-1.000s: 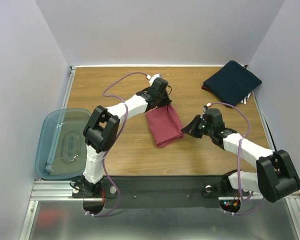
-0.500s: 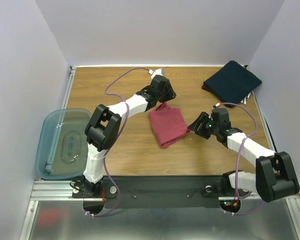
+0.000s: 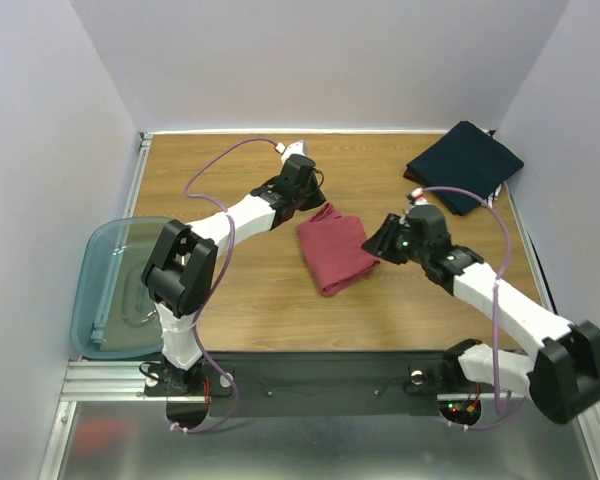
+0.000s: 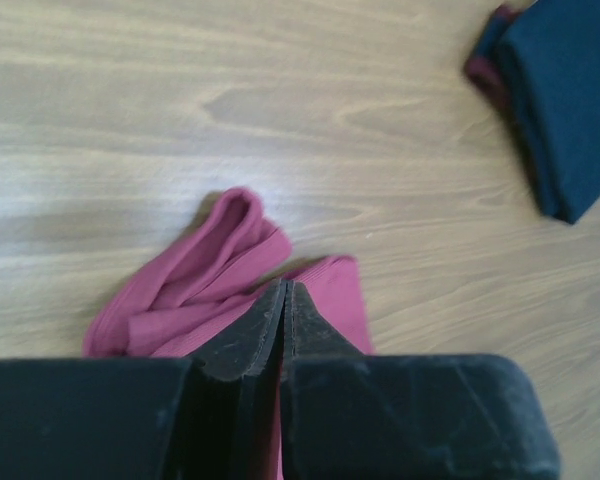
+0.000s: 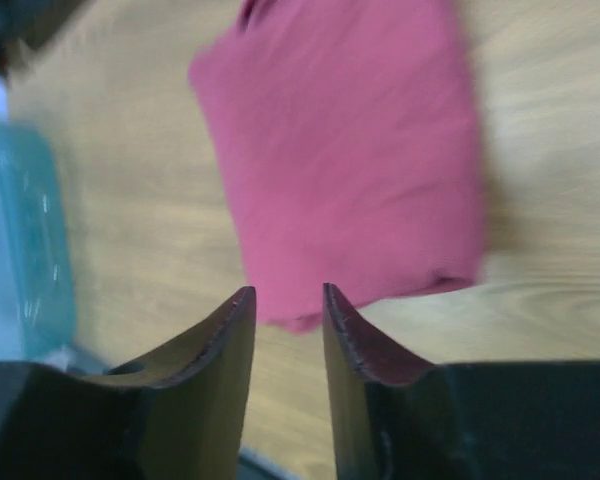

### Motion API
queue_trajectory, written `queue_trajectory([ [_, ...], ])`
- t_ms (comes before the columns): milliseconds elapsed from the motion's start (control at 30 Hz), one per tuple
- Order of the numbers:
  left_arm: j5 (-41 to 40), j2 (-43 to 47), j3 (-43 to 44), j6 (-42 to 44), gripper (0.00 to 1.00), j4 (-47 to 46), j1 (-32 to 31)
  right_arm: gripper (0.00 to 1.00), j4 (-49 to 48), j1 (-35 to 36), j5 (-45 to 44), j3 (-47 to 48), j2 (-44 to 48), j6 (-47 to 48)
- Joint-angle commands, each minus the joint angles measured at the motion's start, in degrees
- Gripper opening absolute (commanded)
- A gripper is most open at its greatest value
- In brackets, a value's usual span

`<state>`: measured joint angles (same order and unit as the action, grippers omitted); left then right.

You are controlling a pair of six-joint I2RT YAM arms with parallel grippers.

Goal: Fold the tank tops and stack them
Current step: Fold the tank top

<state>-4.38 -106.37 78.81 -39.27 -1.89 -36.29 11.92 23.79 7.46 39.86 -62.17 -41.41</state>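
The maroon tank top (image 3: 335, 251) lies folded on the wooden table, its straps bunched at the far end (image 4: 215, 262). My left gripper (image 3: 313, 202) is shut and empty just behind that strap end, its tips over the cloth (image 4: 285, 287). My right gripper (image 3: 378, 244) is open and empty at the top's right edge, jaws apart above the table (image 5: 287, 292), with the maroon top (image 5: 350, 150) just beyond them. The navy tank top (image 3: 466, 164) lies folded at the far right corner and also shows in the left wrist view (image 4: 565, 100).
A translucent teal bin (image 3: 120, 285) sits at the left table edge and also shows in the right wrist view (image 5: 15, 240). A dark red cloth edge (image 4: 485, 62) peeks from under the navy top. White walls close in the table on three sides.
My left gripper laid the hanging maroon top down flat, let it go and rose a little. My right gripper shifted a little toward the top's right edge.
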Motion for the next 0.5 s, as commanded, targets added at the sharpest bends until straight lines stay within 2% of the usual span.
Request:
queue_trajectory([
  [0,0.0,-1.1,0.2,3.8,0.09,1.8,-0.2,0.36,-2.4,3.9,-3.2,1.1,-7.9,-1.0],
  [133,-2.0,-5.3,1.8,5.9,0.07,5.8,-0.3,0.29,-5.2,3.9,-5.7,-2.6,-14.2,-2.4],
  [267,-1.9,-7.8,1.0,6.2,0.06,5.4,-0.2,0.25,-6.9,3.7,-7.1,-4.4,-17.3,-3.3],
  [467,-1.9,-9.9,-2.2,4.4,0.03,5.1,-0.3,0.22,-8.1,2.2,-6.9,-2.9,-23.0,-2.9],
])
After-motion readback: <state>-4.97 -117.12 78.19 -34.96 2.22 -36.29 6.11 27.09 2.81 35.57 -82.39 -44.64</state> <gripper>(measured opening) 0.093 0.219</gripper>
